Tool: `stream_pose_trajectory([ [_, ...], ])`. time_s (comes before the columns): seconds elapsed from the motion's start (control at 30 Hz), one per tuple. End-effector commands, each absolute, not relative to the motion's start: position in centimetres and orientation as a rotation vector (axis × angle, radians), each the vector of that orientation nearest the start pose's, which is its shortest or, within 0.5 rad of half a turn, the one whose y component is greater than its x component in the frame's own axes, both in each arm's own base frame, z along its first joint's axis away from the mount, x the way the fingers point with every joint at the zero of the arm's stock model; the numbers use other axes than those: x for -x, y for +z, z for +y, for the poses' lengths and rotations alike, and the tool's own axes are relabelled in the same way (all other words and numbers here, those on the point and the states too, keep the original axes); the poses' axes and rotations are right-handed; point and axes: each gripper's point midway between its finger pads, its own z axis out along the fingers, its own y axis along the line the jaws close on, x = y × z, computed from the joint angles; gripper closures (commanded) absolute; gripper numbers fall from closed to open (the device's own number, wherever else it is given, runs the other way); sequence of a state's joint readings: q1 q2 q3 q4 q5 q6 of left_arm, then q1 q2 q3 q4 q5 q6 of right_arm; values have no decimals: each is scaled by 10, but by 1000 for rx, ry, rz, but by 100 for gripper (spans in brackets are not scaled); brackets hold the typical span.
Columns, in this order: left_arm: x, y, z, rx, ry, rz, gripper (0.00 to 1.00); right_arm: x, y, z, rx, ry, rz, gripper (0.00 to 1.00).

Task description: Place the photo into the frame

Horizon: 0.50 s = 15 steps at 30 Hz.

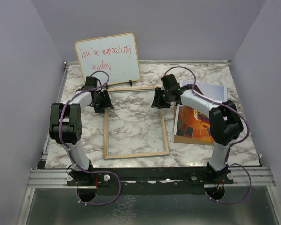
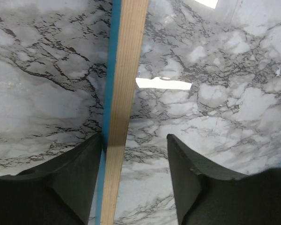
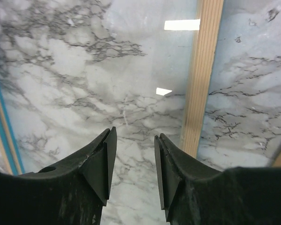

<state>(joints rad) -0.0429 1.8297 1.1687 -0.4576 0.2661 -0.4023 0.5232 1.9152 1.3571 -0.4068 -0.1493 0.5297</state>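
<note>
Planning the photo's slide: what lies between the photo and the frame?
Only a narrow strip of bare marble table between photo and frame, seen in the top view.

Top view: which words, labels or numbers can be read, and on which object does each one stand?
"You're amazing today": red handwriting on the whiteboard; the first word is not fully clear.
No text shows on the photo or on the frame.
Both wrist views: no text.
</note>
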Motion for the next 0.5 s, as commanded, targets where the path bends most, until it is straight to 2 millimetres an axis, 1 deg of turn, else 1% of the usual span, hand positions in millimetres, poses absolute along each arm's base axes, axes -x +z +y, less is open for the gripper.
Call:
stream_pose_trajectory([
  [0.0,-385,35,-82,411,-486,2690,32,-380,116,258,-21,570,2500,51],
  [0.03,-387,37,-78,419,-457,2677,29,-381,119,254,-41,551,2491,50],
  [0.1,-391,43,-71,433,-403,2649,23,-382,118,245,-75,507,2489,47],
  [0.2,-394,50,-62,455,-342,2605,18,-382,105,236,-106,469,2520,42],
  [0.27,-397,54,-60,468,-335,2574,15,-382,95,234,-120,459,2551,38],
  [0.33,-400,59,-63,469,-354,2543,13,-384,86,234,-124,450,2572,32],
  [0.47,-406,66,-62,477,-362,2499,11,-389,79,236,-122,463,2585,25],
])
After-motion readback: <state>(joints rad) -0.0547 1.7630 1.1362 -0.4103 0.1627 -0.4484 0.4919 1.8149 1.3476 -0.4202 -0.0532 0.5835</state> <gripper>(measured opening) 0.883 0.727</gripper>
